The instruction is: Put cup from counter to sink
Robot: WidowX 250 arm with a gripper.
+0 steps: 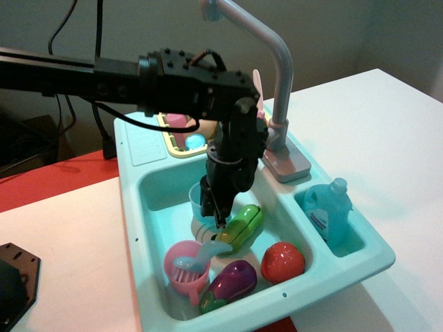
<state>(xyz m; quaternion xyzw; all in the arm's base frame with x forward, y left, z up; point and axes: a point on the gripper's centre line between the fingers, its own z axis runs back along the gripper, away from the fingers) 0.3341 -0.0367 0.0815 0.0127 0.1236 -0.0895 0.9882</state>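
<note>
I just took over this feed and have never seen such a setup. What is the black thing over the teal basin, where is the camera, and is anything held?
There is one view, a fixed camera looking down at the table from the front. The black thing is a robot arm reaching in from the left; its gripper points down into the sink, a toy basin with a grey faucet. Its fingers seem closed on the rim of a light-blue cup, low over the sink near the drain, though the arm hides much of it. In the sink lie a pink cup with a spoon, a green pod, a purple eggplant and a red fruit. Behind is a yellow rack of dishes; right, a blue bottle in a side pocket.
</note>
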